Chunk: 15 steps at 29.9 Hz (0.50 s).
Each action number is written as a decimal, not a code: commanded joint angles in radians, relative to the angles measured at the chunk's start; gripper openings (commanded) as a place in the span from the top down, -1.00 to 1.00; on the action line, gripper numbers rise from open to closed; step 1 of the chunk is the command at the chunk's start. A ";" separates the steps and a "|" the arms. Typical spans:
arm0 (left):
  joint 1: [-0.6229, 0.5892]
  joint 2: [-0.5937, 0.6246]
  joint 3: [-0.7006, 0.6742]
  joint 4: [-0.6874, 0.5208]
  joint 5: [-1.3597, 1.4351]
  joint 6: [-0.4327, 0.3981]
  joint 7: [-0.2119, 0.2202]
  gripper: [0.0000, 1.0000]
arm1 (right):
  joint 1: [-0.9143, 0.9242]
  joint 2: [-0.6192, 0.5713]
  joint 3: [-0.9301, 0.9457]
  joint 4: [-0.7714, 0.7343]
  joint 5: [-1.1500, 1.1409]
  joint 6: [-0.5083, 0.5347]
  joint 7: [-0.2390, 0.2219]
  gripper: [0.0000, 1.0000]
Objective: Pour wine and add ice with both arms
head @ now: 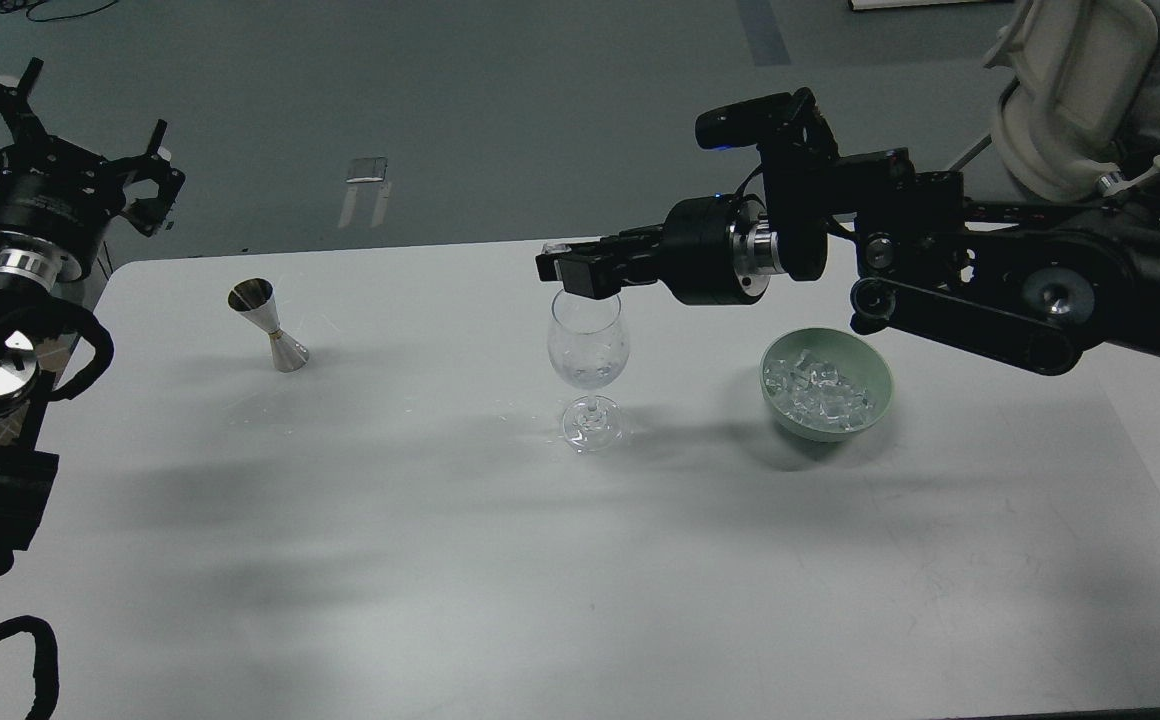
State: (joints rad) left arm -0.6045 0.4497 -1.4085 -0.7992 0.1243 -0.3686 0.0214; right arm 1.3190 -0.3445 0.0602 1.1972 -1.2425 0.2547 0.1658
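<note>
The right gripper (580, 275) hangs directly above the clear stemmed wine glass (588, 352); whether its fingers pinch ice, I cannot tell.

Robot lab, bare white table (440, 560), grey floor (440, 120)

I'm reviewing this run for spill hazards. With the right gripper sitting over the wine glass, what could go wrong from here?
1. The right gripper hangs right at the rim of the glass; a sideways move could tip the tall, thin-stemmed glass.
2. Ice dropped from there may bounce out or miss, landing on the table.
3. Swinging back to the bowl of ice, the right arm passes low over it and could knock it.
</note>
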 commanded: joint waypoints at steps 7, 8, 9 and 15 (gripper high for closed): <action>0.000 0.003 0.000 0.006 0.001 0.000 0.000 -0.97 | -0.006 0.009 -0.007 -0.004 0.001 0.000 0.000 1.00; 0.000 0.003 0.000 0.006 0.001 0.000 0.000 -0.97 | -0.006 0.009 -0.007 -0.002 0.002 0.000 0.000 0.98; 0.000 0.003 0.000 0.006 0.000 -0.001 0.000 -0.96 | -0.006 0.009 -0.007 -0.001 0.003 0.000 0.000 0.97; -0.001 0.003 0.000 0.006 0.001 -0.001 0.000 -0.97 | -0.006 0.005 -0.007 -0.002 0.002 0.000 0.000 0.85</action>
State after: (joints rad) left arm -0.6044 0.4525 -1.4082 -0.7931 0.1255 -0.3688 0.0214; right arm 1.3131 -0.3366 0.0537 1.1976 -1.2396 0.2547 0.1658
